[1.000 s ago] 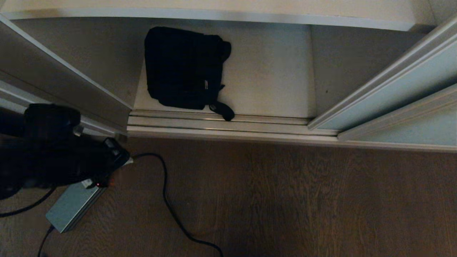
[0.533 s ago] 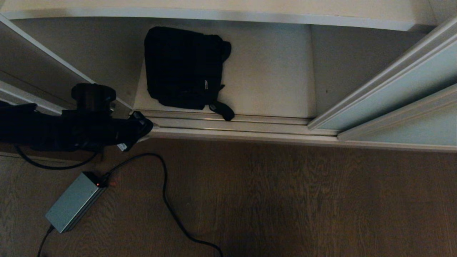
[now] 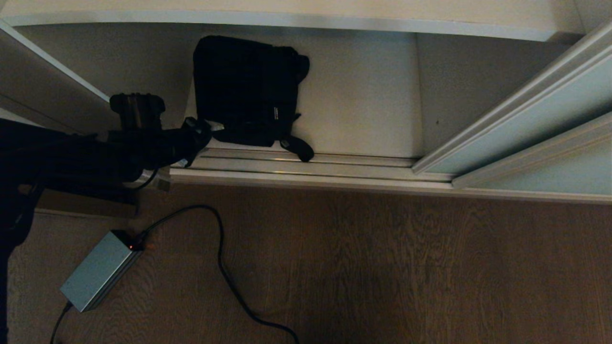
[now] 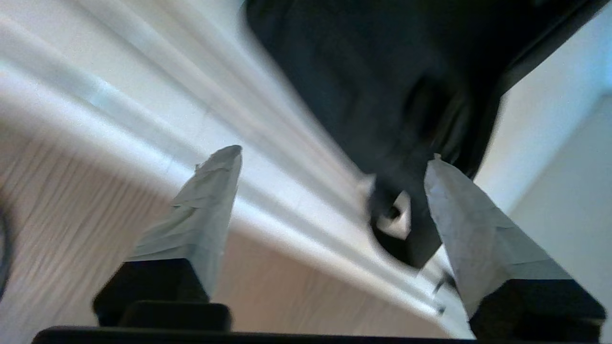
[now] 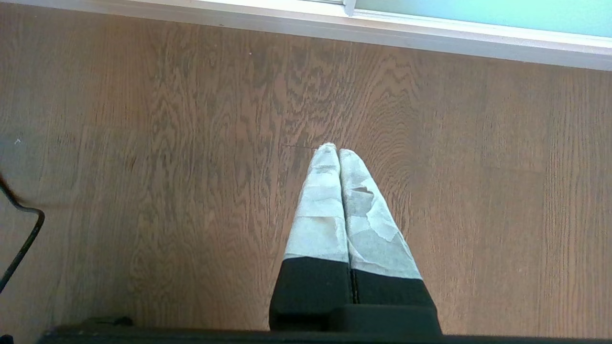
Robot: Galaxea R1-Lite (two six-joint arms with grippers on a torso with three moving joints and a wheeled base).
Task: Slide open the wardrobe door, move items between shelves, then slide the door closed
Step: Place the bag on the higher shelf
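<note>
1. Head view: the black bag (image 3: 246,91) lies flat on the lower shelf (image 3: 363,95), at 12 o'clock from the floor track (image 3: 306,167). Its long axis runs front to back; a strap end (image 3: 297,148) points to 5 o'clock, onto the track.
2. Left wrist view only: the left gripper (image 4: 334,157) is spread wide, empty, its fingers (image 4: 205,210) flanking the bag's near corner.
3. Right wrist view only: the right gripper (image 5: 334,150) is pressed together above the wood floor (image 5: 143,143).
4. The sliding wardrobe door (image 3: 540,114) stands open at 3 o'clock.
</note>
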